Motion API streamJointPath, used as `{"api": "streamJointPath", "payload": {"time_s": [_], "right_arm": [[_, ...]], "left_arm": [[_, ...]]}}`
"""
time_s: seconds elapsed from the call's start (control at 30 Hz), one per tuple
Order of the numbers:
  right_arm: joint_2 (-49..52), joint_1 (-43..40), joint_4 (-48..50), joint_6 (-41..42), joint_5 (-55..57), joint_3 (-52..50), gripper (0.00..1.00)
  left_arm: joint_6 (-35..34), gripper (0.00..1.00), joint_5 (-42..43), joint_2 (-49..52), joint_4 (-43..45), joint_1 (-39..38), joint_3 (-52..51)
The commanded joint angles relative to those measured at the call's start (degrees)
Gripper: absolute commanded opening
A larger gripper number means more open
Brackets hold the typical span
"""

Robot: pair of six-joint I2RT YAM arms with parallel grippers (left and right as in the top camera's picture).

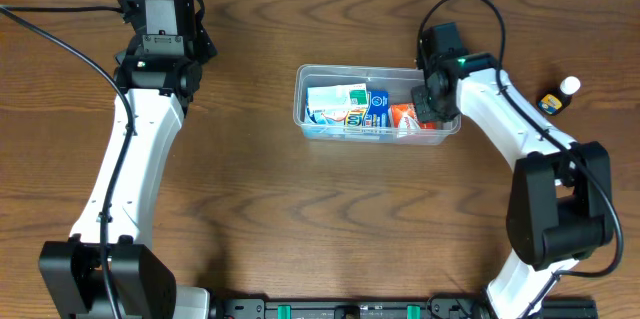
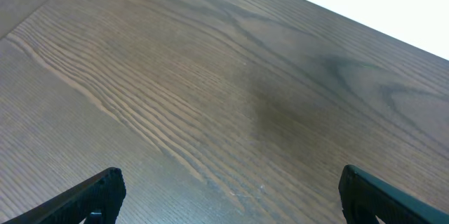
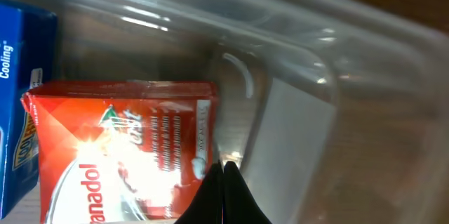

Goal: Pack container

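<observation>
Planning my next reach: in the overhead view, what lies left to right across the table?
Left gripper → white-and-teal box → blue box → red box → right gripper → small bottle. The three boxes lie inside the container.

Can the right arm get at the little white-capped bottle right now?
Probably yes: the bottle stands alone on open wood, though the right gripper, jaws shut, must first leave the container.
</observation>
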Motion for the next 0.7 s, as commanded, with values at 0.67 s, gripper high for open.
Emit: {"api": "streamJointPath", "payload": {"time_s": [0.67], "right_arm": [[3.9, 0.9, -5.7, 4.0, -13.6, 6.6, 0.01]], "left_arm": [[-0.7, 0.98, -0.7, 0.1, 0.0, 0.2, 0.2]]}}
